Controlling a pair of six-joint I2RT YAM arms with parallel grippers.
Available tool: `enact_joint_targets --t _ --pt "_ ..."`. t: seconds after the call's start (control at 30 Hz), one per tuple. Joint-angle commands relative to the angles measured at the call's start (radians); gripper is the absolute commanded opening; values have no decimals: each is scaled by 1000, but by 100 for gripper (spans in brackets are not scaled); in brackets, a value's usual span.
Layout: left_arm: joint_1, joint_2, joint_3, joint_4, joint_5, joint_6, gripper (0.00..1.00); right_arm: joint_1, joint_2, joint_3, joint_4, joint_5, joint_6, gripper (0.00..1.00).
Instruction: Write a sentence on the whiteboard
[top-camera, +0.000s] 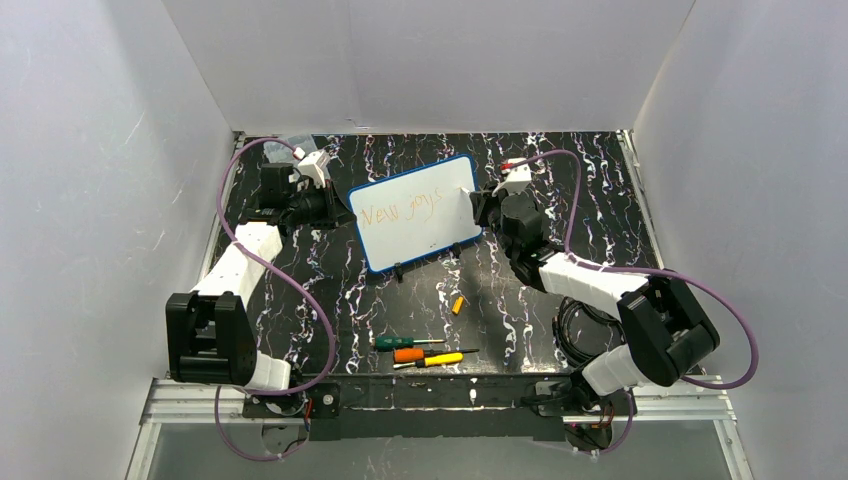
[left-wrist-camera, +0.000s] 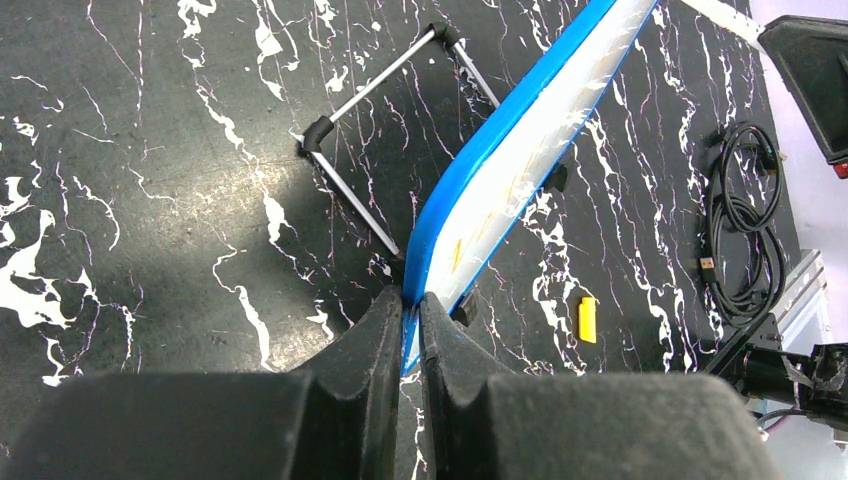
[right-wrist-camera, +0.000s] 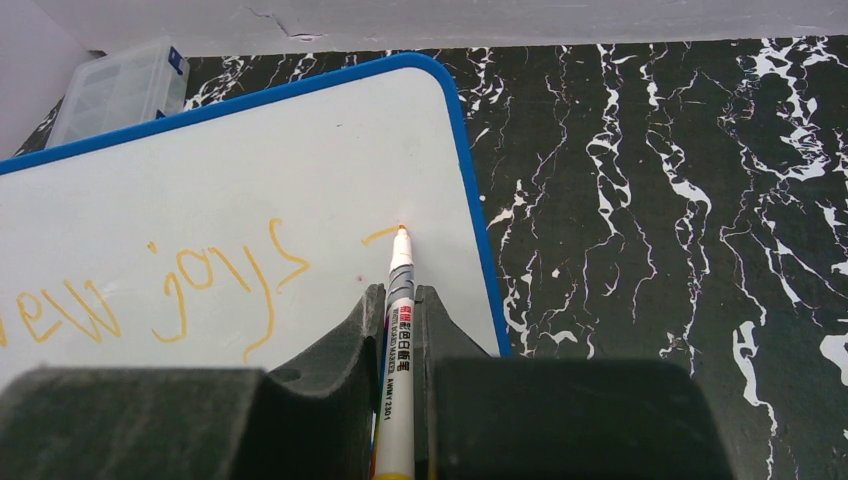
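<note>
**Marker tip on the board**

Screwdrivers (top-camera: 425, 350) lie nearest the arm bases. Mid-table, the whiteboard (top-camera: 415, 215) stands tilted. The left gripper (left-wrist-camera: 411, 300) is clamped on its blue edge. The right gripper (right-wrist-camera: 400, 300) pinches a marker (right-wrist-camera: 401, 265), whose tip touches the board just right of the orange sentence (top-camera: 400, 212). A plastic box (right-wrist-camera: 120, 90) sits behind.

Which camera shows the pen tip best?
The right wrist view: the pen tip sits at the end of a short orange stroke on the whiteboard. In the top view it is too small; the left wrist view misses it.
</note>
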Motion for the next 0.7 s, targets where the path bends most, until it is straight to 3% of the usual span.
enact_joint_targets --t 0.0,0.67 --pt "-1 -46 2 -8 -1 12 0 -6 -45 14 59 -3 -14 1" --pt "-2 -48 2 -7 -1 12 0 -6 18 70 64 -20 -32 1"
